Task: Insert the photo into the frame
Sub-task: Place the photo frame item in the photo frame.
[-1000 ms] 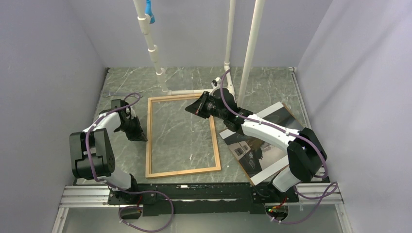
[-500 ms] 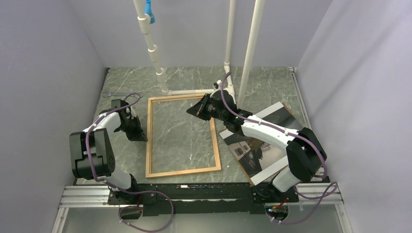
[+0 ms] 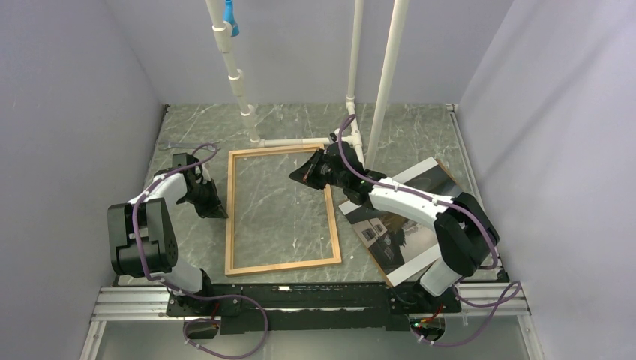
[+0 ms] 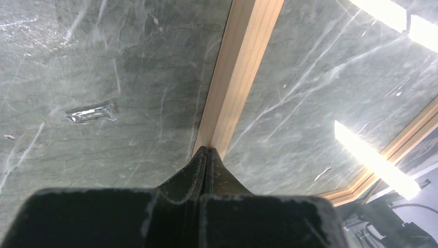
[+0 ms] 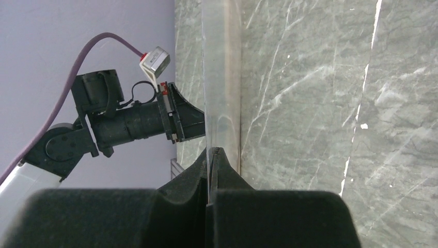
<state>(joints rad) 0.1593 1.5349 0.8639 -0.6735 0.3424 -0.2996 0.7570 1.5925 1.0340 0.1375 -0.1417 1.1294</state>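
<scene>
As seen from above, frame: lies flat on bench, bench surface showing through the opening. Photo: lies picture-up on bench just right of frame, skewed, partly under right arm; not in frame. Left gripper: clenched, touches frame's left rail with its tips. Right gripper: clenched, hangs over far right corner inside frame; pale blurred strip runs out from its tips, can't tell whether gripped.
</scene>
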